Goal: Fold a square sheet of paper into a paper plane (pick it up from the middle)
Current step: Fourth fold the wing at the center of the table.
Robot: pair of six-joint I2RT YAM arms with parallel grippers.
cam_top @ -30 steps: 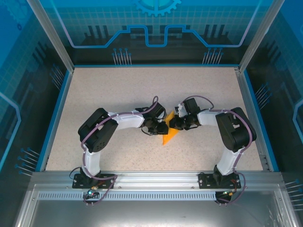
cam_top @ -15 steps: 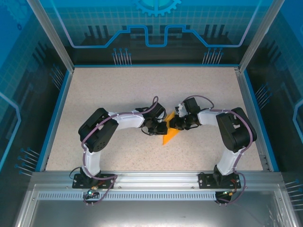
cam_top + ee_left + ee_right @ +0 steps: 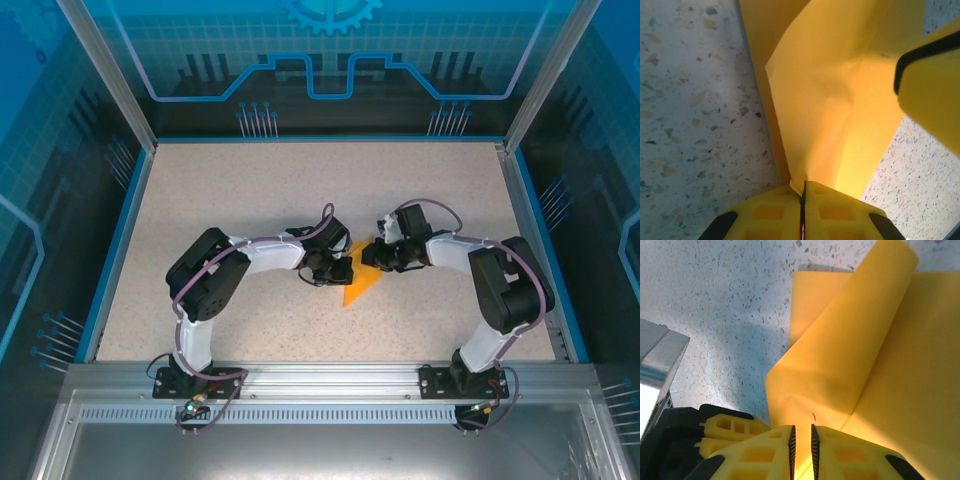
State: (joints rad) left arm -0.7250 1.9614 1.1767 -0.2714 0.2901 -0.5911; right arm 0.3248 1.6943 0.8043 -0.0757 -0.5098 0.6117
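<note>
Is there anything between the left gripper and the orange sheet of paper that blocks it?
Nothing visible does. The left gripper is shut directly on an edge of the orange sheet of paper, with no other thing in between. The right gripper sits at the paper's opposite side, not in the way.

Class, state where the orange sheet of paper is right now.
In the top view, the orange sheet of paper sits partly folded near the middle of the table, between the left claw, which pinches it, and the right claw.

Orange paper, speckled beige table
</note>
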